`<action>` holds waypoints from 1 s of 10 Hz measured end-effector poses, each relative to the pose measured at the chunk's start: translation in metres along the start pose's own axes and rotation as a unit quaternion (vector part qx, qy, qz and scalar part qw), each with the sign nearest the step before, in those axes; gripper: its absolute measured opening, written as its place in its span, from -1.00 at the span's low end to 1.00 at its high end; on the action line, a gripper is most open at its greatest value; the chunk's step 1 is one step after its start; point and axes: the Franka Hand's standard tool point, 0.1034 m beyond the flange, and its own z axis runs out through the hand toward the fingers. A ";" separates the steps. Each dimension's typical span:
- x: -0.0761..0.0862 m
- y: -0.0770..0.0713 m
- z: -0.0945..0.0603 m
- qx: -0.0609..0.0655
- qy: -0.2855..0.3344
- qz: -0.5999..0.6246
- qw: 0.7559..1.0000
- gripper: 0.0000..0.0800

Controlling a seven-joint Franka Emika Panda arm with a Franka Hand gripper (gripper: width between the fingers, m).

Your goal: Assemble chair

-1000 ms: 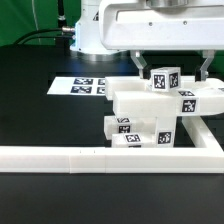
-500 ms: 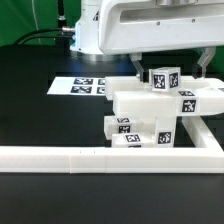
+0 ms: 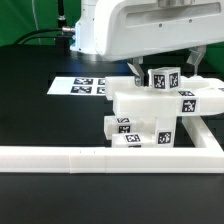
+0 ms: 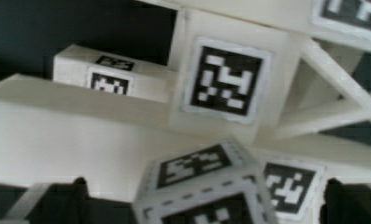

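Chair part-built in a cluster; claw spread wide above it.

Exterior view: the chair [image 3: 160, 112] is a stacked cluster of white tagged pieces on the black desk [image 3: 40, 125], just beside the border rail [image 3: 60, 157], with the marker board [image 3: 82, 86] behind it; the claw [image 3: 171, 66] hangs over it, jaws wide on either side of the top block [image 3: 165, 79], gripping nothing; I judge the work midway, with pieces left to fit. Wrist view: tagged blocks fill the frame close up; which joints are seated is hard to tell.

Chair pieces [image 3: 140, 100]: smooth matt white plastic. Marker board [image 3: 80, 86]: matt, paper-like.
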 end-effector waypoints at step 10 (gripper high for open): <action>-0.001 0.000 0.000 0.000 0.000 0.021 1.000 -0.30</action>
